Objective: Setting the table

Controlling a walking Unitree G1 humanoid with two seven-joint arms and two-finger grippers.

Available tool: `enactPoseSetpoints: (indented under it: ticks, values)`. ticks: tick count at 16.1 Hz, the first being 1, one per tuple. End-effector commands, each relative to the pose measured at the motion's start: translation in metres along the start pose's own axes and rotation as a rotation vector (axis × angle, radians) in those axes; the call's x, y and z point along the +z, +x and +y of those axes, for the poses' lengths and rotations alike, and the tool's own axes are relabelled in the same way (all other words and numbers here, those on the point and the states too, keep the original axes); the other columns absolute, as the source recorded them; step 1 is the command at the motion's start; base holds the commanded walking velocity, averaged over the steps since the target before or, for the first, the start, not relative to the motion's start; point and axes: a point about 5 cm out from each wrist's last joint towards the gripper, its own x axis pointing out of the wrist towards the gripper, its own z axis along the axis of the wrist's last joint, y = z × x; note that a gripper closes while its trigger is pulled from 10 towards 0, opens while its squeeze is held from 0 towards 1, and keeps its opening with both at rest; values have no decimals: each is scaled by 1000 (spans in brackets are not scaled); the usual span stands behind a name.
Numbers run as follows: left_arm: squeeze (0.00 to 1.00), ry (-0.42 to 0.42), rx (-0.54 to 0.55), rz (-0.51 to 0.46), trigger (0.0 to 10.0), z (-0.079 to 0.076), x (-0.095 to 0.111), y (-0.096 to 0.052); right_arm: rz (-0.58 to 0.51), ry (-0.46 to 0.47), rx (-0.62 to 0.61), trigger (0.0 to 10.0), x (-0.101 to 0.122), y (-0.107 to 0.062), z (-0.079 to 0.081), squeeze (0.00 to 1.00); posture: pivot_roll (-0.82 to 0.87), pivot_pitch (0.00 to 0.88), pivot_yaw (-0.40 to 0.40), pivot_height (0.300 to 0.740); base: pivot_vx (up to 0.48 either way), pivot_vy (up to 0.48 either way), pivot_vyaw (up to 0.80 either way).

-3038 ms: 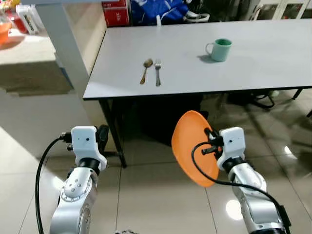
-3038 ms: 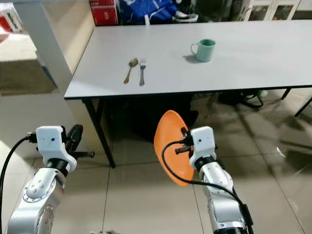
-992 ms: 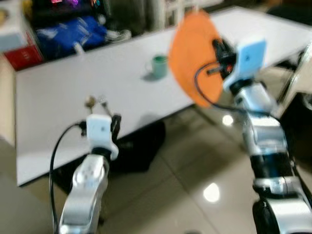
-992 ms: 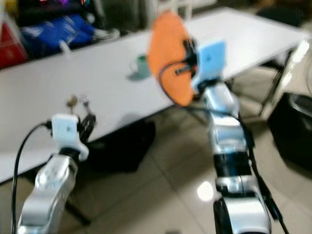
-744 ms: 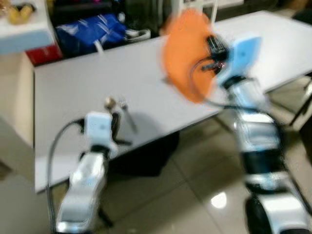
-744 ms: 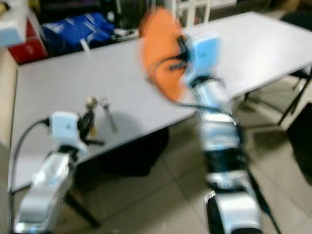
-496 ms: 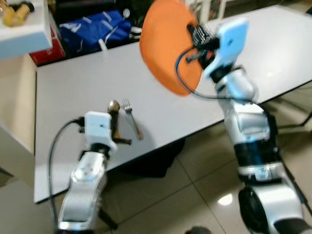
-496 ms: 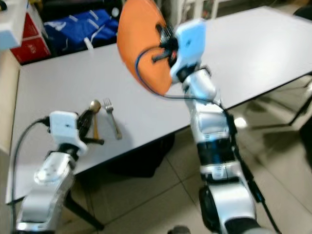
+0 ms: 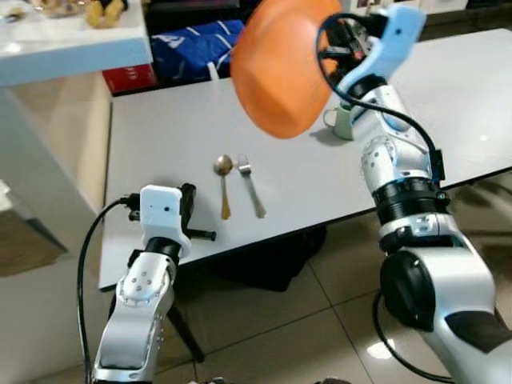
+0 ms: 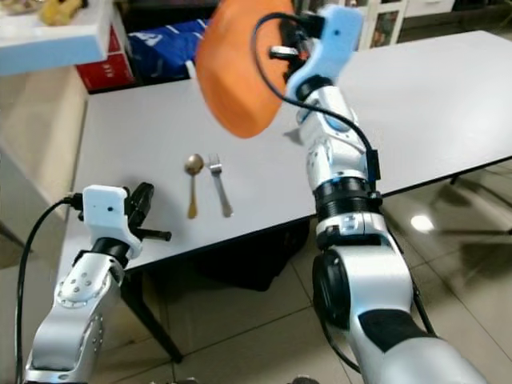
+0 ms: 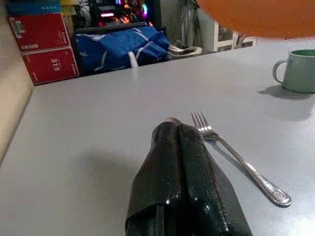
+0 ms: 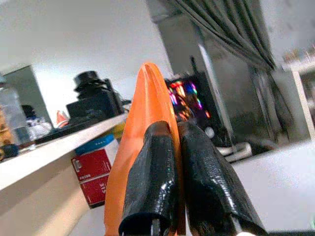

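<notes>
The right gripper (image 12: 170, 172), clamped on the round orange plastic plate's (image 9: 280, 68) rim, holds it on edge above the grey table (image 9: 160, 144), seemingly right of the metal fork (image 9: 250, 186); left gripper (image 11: 179, 172) closed, empty.

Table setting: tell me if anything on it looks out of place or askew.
Nothing stands out. The spoon and fork lie side by side on the table, and the cup stands upright. The plate is not down yet; the right gripper holds it above the table.
</notes>
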Motion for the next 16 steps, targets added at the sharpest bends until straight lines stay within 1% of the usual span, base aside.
enactPoseSetpoints:
  ticks: [1,3,4,6,7,8,10,12,14,15,16]
  values:
    - [0,7,0,0,10000,3,2,-3,-40,38,-33,10000,8,6,-2,0,-47,0,87,740,0,0,0]
    - [0,20,1,8,10000,6,2,-9,-18,29,-101,10000,2,4,-14,0,-27,0,98,740,0,0,0]
    - [0,24,1,9,10000,7,2,-11,-12,31,-122,10000,0,3,-18,0,-15,0,102,740,0,0,0]
    - [0,44,6,15,10000,14,5,-17,18,38,-203,10000,-9,-2,-32,0,14,0,118,740,0,0,0]
    - [0,62,10,23,10000,20,8,-23,38,55,-240,10000,-15,-6,-38,0,35,0,133,740,0,0,0]
    - [0,71,10,27,10000,21,8,-25,45,65,-251,10000,-17,-7,-40,0,41,0,138,740,0,0,0]
    - [0,95,12,45,10000,28,11,-33,81,131,-297,10000,-29,-14,-47,0,66,0,153,740,0,0,0]
    - [0,104,12,55,10000,31,13,-39,113,165,-333,10000,-39,-20,-51,0,84,5,163,740,0,0,0]
    - [0,107,12,58,10000,32,13,-41,126,167,-342,10000,-43,-23,-53,0,88,9,166,740,0,0,0]
    - [0,118,12,67,10000,35,16,-45,160,181,-369,10000,-55,-31,-57,0,105,28,176,740,0,0,0]
    - [0,120,12,68,10000,36,17,-46,169,182,-375,10000,-58,-33,-57,0,105,28,176,740,0,0,0]
